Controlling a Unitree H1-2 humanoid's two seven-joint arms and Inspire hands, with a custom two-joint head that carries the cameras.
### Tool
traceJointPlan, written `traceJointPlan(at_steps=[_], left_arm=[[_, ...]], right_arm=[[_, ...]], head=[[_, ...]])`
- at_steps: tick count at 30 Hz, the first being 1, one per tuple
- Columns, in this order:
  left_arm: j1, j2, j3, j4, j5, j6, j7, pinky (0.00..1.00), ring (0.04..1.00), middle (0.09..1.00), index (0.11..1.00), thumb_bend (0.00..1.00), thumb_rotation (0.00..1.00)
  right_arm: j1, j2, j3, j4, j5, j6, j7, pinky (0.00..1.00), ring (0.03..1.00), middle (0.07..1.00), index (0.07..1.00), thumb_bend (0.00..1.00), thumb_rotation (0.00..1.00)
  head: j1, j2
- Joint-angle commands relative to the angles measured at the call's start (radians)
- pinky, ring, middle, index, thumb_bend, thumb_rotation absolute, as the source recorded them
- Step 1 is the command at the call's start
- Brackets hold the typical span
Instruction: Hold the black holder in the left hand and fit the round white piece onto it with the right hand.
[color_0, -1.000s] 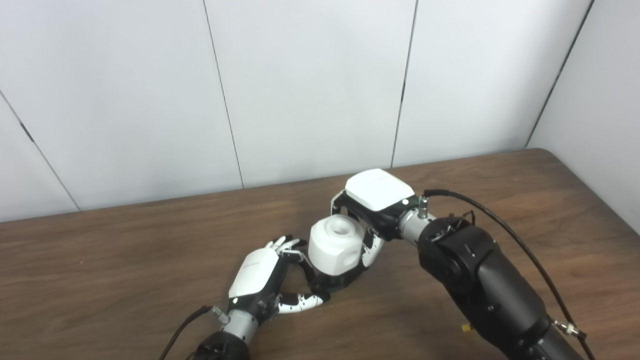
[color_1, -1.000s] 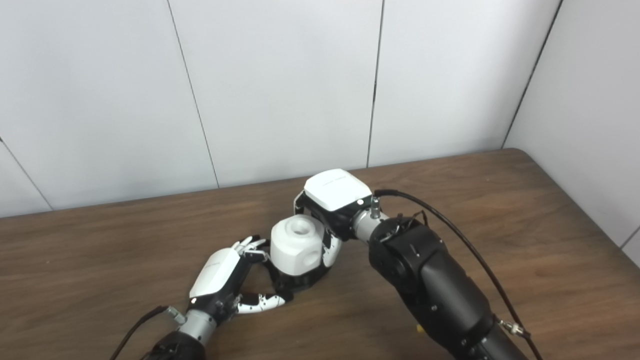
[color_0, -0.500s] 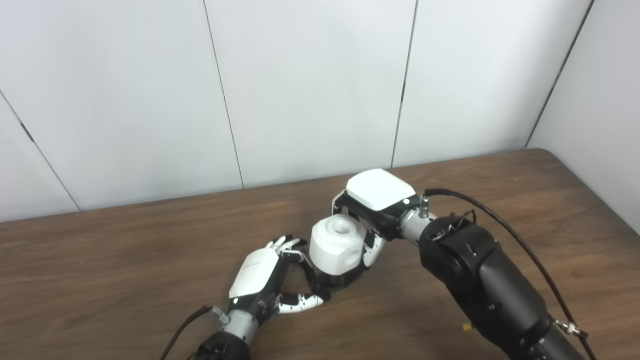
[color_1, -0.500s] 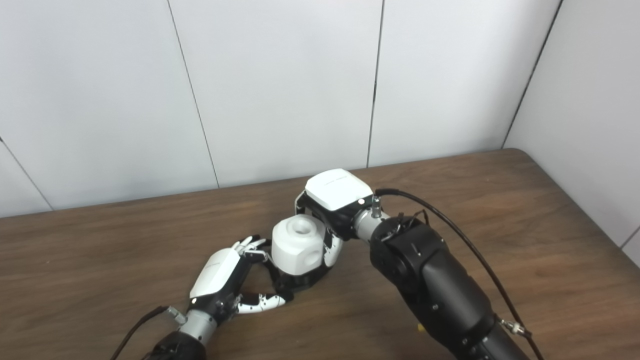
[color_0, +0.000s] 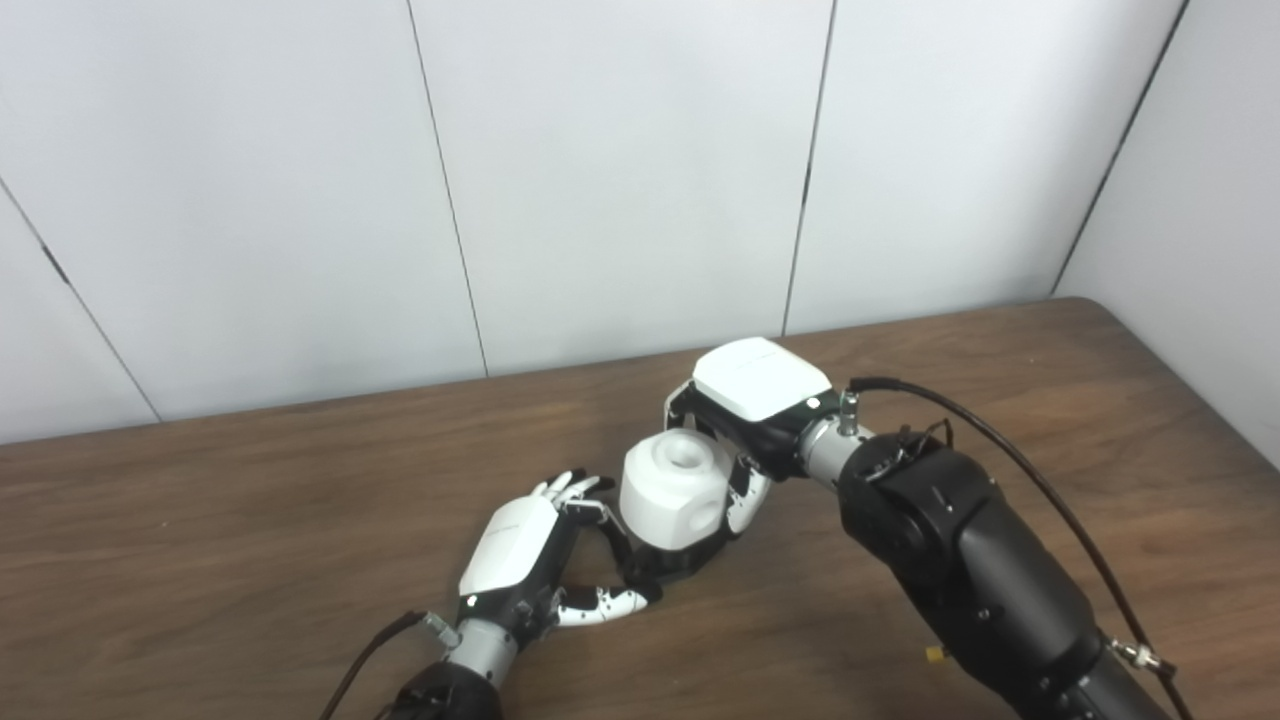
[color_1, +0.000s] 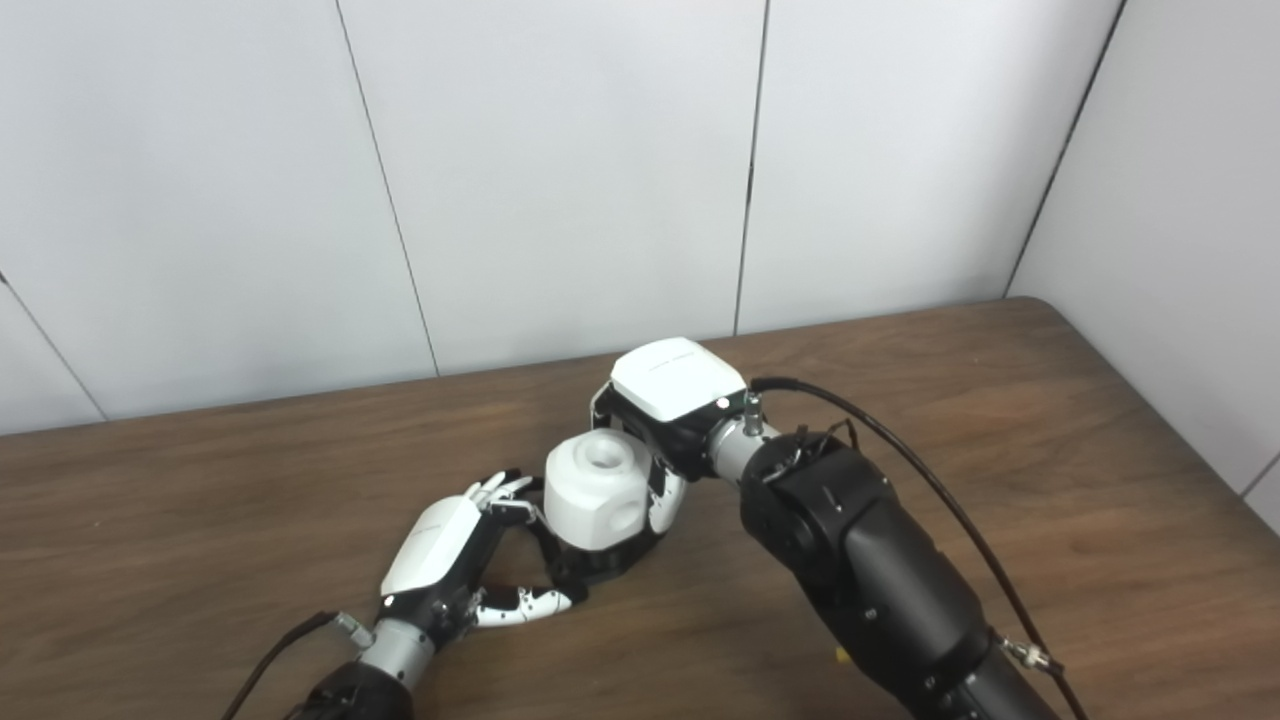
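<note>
Resting on the brown wooden table (color_0: 250, 520), left hand (color_0: 520, 560) with fingers and thumb curled around the black holder (color_0: 665, 562), round white piece (color_0: 675, 488) sitting atop the holder, right hand (color_0: 750, 400) gripping the piece from behind.

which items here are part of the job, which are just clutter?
Job:
- black holder, on the table, left hand around it
- white piece, sitting on the holder, right hand shut on it

Clutter:
- small yellow bit on the table beside the right arm; too small to identify
- nothing else loose in view
</note>
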Motion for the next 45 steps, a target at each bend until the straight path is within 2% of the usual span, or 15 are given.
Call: traceJointPlan(at_steps=[1,16,17,18,21,45], left_arm=[[0.034,0.0,-0.03,0.052,0.002,0.035,-0.081,0.96,0.973,0.895,0.486,0.52,0.05],[0.032,0.005,-0.036,0.039,0.016,0.044,-0.091,0.95,0.98,0.915,0.492,0.52,0.06],[0.032,0.005,-0.036,0.04,0.016,0.043,-0.091,0.95,0.977,0.914,0.554,0.75,0.05],[0.031,0.005,-0.036,0.041,0.016,0.041,-0.09,0.94,0.976,0.914,0.575,0.82,0.05],[0.033,0.003,-0.033,0.042,0.01,0.037,-0.086,0.94,0.976,0.915,0.603,0.9,0.05],[0.032,0.004,-0.035,0.049,0.011,0.032,-0.083,0.94,0.977,0.912,0.601,0.9,0.06]], right_arm=[[-0.035,-0.02,-0.015,-0.026,-0.001,-0.015,-0.01,0.11,0.178,0.469,0.478,0.53,0.0],[-0.033,-0.017,-0.015,-0.026,0.0,-0.012,-0.003,0.13,0.198,0.469,0.477,0.53,0.0],[-0.033,-0.017,-0.014,-0.027,0.0,-0.012,-0.003,0.13,0.201,0.469,0.477,0.53,0.0],[-0.034,-0.017,-0.015,-0.026,0.002,-0.013,-0.005,0.13,0.201,0.469,0.477,0.53,0.0],[-0.032,-0.017,-0.014,-0.025,0.001,-0.018,-0.014,0.13,0.197,0.469,0.477,0.53,0.0],[-0.042,-0.02,-0.032,-0.038,-0.007,-0.006,0.006,0.11,0.174,0.469,0.477,0.53,0.0]], head=[[-0.001,0.001],[-0.001,0.001],[-0.001,0.001],[-0.002,0.0],[-0.001,0.001],[-0.005,0.002]])
